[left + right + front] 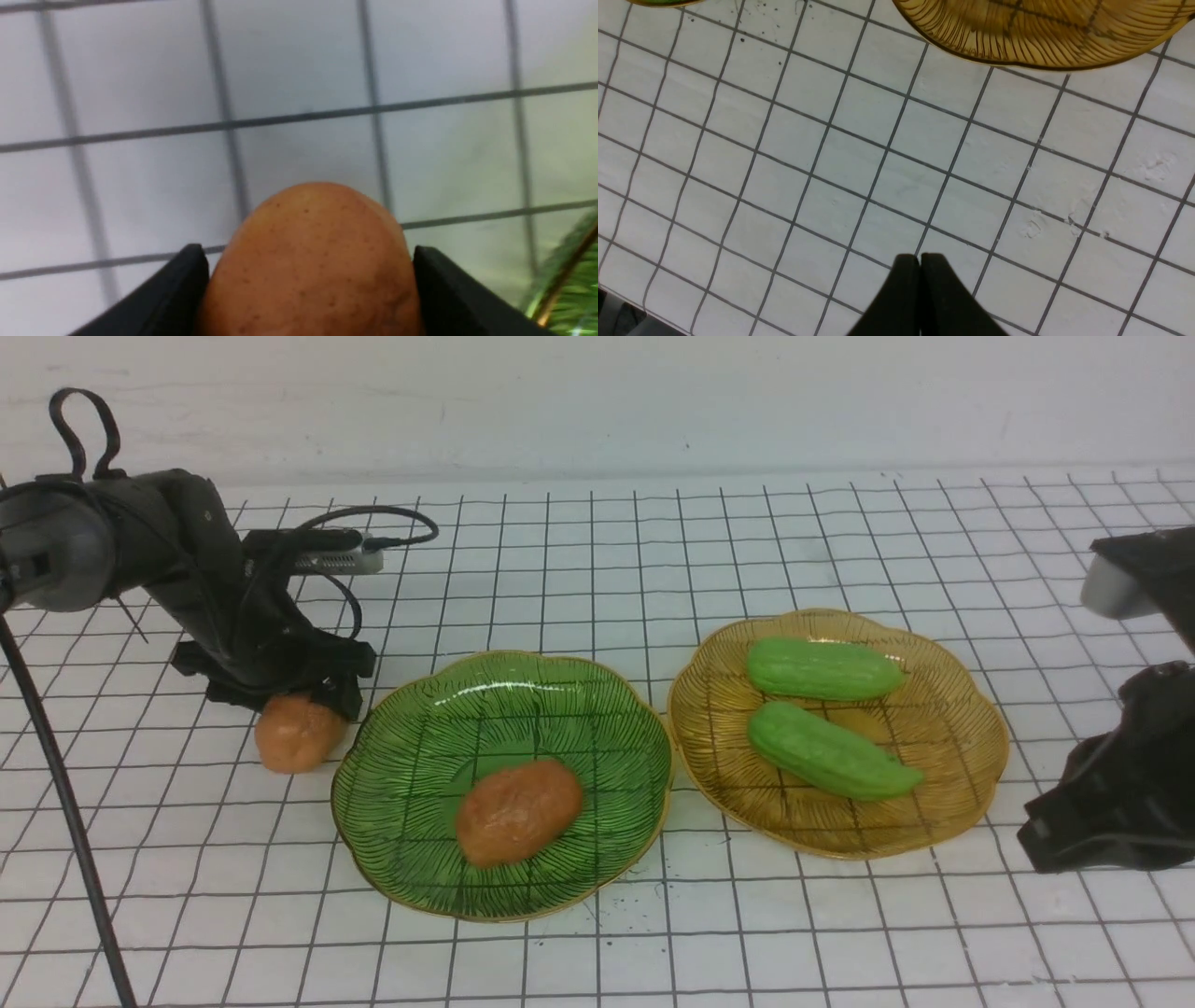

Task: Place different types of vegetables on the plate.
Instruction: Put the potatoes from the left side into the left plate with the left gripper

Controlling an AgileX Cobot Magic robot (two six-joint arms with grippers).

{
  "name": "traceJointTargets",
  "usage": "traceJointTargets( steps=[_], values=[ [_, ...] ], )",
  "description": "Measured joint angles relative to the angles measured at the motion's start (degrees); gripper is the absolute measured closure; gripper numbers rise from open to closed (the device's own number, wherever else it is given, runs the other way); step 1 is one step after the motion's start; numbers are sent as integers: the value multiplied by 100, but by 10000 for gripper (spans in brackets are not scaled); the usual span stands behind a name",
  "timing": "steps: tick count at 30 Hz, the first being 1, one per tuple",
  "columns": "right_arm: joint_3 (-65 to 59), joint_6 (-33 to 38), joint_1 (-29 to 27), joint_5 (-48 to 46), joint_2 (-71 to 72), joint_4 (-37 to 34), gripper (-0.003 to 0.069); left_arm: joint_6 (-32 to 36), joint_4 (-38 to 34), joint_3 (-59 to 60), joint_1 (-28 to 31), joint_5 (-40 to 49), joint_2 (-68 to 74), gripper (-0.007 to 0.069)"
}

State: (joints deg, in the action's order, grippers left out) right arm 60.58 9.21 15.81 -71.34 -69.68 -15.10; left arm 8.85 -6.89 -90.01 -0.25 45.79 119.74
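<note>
In the front view, the left gripper point(297, 702) is clamping down from above on the loose potato point(299, 737), which is sitting just left of the green plate point(392, 747), close to its rim. A second potato point(518, 812) is lying inside the green plate, near its front. Touching the green plate's right edge, the amber plate point(971, 737) is carrying two gourds point(823, 669) point(831, 752), lying side by side. The right gripper point(1055, 831) is hovering well right of the green plate, beyond the amber one, over the gridded table point(840, 933).

In the left wrist view, the left gripper point(308, 261) is pressing its black fingers point(177, 289) against both flanks of the loose potato point(317, 252), with a sliver of the green plate point(570, 280) showing beside it.

In the right wrist view, the right gripper point(920, 266) is holding its tips pressed together on nothing, above bare table point(831, 163); the amber plate point(1041, 37) is showing beyond it.
</note>
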Motion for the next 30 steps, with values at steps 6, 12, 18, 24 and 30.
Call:
traceJointTargets(
  steps=[6, 12, 18, 24, 30],
  values=[
    [0, 0, 0, 0, 0, 0, 673, -16, 26, -516, 0, 1006, -672, 138],
    [0, 18, 0, 28, 0, 0, 673, 232, -1234, -566, -118, 2339, -980, 138],
    [0, 22, 0, 70, 0, 0, 673, 266, -1356, -559, -805, 2065, -447, 138],
    [0, 22, 0, 70, 0, 0, 673, 266, -1215, -559, -1150, 1533, -169, 135],
    [0, 206, 0, 39, 67, 6, 673, 266, -1212, -585, -1173, 1382, -169, -29]
  ],
)
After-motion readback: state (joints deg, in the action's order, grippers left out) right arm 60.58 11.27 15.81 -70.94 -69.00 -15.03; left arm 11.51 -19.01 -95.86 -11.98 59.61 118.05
